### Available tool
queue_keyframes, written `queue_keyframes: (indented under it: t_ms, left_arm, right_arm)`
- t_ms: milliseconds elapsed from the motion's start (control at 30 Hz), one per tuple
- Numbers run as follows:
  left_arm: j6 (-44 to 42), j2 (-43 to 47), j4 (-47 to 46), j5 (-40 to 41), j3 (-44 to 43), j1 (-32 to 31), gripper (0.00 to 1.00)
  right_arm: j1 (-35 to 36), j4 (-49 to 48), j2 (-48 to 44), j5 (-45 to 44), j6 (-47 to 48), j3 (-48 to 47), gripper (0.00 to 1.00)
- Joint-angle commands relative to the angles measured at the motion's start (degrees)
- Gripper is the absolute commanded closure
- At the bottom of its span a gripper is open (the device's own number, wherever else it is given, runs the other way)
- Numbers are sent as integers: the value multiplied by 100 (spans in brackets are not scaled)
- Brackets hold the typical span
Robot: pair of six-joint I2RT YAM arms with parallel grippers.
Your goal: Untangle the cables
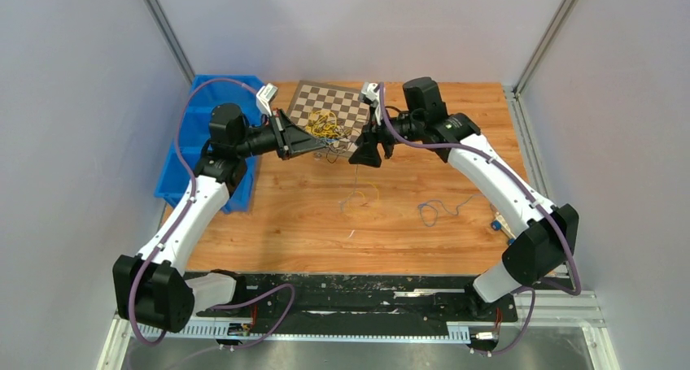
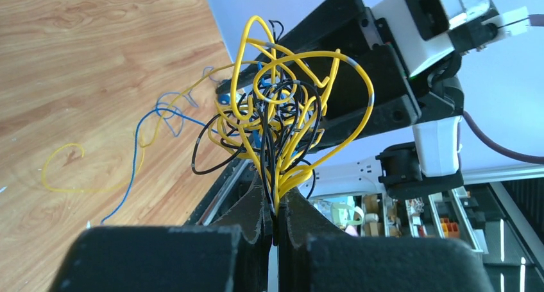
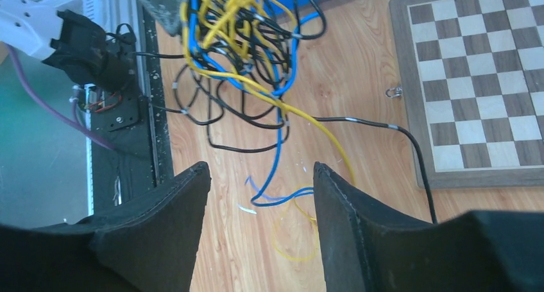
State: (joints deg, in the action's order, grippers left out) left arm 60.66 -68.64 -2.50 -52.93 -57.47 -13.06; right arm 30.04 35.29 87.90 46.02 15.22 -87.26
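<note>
Cables, yellow, blue and black, stand in a knotted wad straight out from the tips of our left pincer, which is clamped tight on the wad's stem; the loops fan out just beyond its tips. Seen from above, that pincer carries the wad clear of the counter, over the near edge of the chessboard.

Our right pincer faces the wad from the opposite side, jaws wide apart and gripping nothing. From its own camera the wad hangs ahead of its tips, a little to their left, and apart from them. One blue strand drops from the wad toward the gap between those tips; whether it passes inside the gap or beneath it we cannot tell. One black strand leaves the wad and curves away past one tip, beside the chessboard's edge.

Two more lie loose on the counter, below both pincers and nearer our bases: a yellow wire almost under the right pincer, and a blue wire off to that pincer's right, well apart from the wad. A blue bin sits behind our left pincer, at the counter's left edge.
</note>
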Motion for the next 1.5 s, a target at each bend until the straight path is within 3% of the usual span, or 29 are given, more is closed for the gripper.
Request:
queue_keyframes:
  t_ms: [0, 67, 133, 167, 200, 367, 600, 733, 800, 900, 933, 1033, 1167, 1333, 1467]
  left_arm:
    - [212, 13, -382, -123, -59, -16, 100]
    - [265, 0, -450, -128, -41, -21, 100]
    - [282, -7, -483, -138, -29, -19, 100]
    - [282, -8, -480, -121, -19, -16, 100]
    - [259, -9, -475, -117, -23, -6, 100]
    - [-215, 47, -35, 22, -101, 435, 100]
    - [-609, 80, 576, 260, -114, 1419, 100]
    - [-933, 94, 919, 297, -137, 1591, 100]
    - [-1017, 103, 1019, 299, -145, 1616, 100]
    - [-725, 101, 703, 50, -42, 1599, 100]
    - [-420, 93, 293, -166, 5, 1546, 100]
    - [-147, 19, -224, -717, 19, 1140, 100]
    - [-1113, -119, 650, -929, -412, 509, 100]
    - [-1723, -245, 1002, -1155, -689, -62, 100]
    - [-2716, -654, 1961, -1376, -1391, -643, 100]
  right_arm:
    - [93, -495, 46, -384, -156, -61, 42]
    - [99, -549, 100, -445, -165, -43, 52]
    - [98, -568, 105, -510, -185, -17, 77]
    - [101, -568, 74, -572, -187, 22, 98]
    - [86, -574, 26, -674, -204, 73, 100]
    - [-490, -606, -492, -1175, -158, 639, 100]
    - [-2276, -563, -1044, -1287, -36, 1308, 100]
    - [-3190, -469, -1139, -1274, 178, 1355, 100]
    - [-3512, -429, -1102, -1080, 286, 1300, 100]
    - [-3639, 17, -977, 163, 472, 1052, 100]
    - [-3543, 213, -910, 575, 477, 952, 96]
    - [-2735, 427, -874, 962, 499, 826, 54]
    - [-1765, 339, -929, 1007, 426, 623, 22]
    - [-945, 224, -809, 1178, 91, 197, 1]
    - [-466, -88, -632, 1282, -390, 115, 0]
